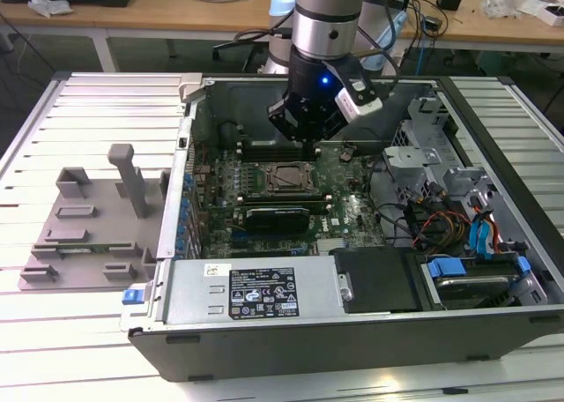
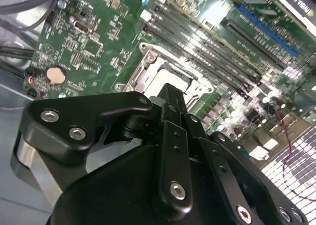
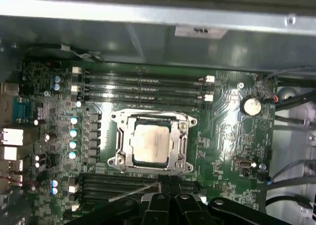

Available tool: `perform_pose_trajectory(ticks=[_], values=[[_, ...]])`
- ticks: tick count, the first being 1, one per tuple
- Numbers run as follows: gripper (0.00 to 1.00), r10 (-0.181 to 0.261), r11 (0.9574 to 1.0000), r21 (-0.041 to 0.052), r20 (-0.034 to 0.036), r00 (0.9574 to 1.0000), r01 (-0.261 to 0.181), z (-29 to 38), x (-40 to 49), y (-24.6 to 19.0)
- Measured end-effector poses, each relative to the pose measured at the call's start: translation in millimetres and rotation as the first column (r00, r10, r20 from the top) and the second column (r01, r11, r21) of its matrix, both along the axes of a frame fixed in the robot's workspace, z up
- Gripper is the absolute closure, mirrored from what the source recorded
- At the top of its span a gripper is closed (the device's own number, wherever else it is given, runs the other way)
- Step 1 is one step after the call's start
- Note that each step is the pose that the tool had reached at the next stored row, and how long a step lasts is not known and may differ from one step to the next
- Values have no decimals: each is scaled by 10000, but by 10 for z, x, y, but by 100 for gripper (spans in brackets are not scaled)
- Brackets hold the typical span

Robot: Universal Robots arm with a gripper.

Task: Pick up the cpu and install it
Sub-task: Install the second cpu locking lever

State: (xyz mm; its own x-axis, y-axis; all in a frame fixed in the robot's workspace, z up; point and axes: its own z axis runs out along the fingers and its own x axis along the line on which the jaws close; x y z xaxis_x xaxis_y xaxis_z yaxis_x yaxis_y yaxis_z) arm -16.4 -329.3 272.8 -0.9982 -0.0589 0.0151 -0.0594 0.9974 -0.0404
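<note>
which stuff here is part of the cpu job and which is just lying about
Part of the job:
- cpu, sitting in the socket frame
- gripper, above the motherboard

Lying about:
- grey fixture on the table, at the exterior view's left of the computer case
- coin battery
- memory slots
- blue drive tray

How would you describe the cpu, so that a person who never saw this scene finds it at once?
Look inside the open computer case at the green motherboard. Near its middle sits a square metal socket frame, beside the long black memory slots. The cpu is the flat, pale silver square lying within that frame, plain and smooth unlike the parts around it.
</note>
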Motion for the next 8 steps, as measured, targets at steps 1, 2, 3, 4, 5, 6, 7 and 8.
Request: perform_pose_trajectory(ticks=[1,2,3,4,5,6,7,8], values=[[89,-43,10000,1,0,10000,43,-1,0,-10],[89,-96,10000,6,-1,10000,96,-2,0,-15],[89,-198,9998,96,-2,9998,198,-3,0,-23],[89,-237,9994,253,-7,9997,237,-4,0,-32],[89,-244,9987,455,-12,9997,245,-6,0,-55],[89,-246,9980,575,-14,9997,246,-12,0,-90],[89,-246,9978,622,-17,9997,247,-16,0,-117],[89,-246,9976,654,-17,9997,247,-21,-1,-145]])
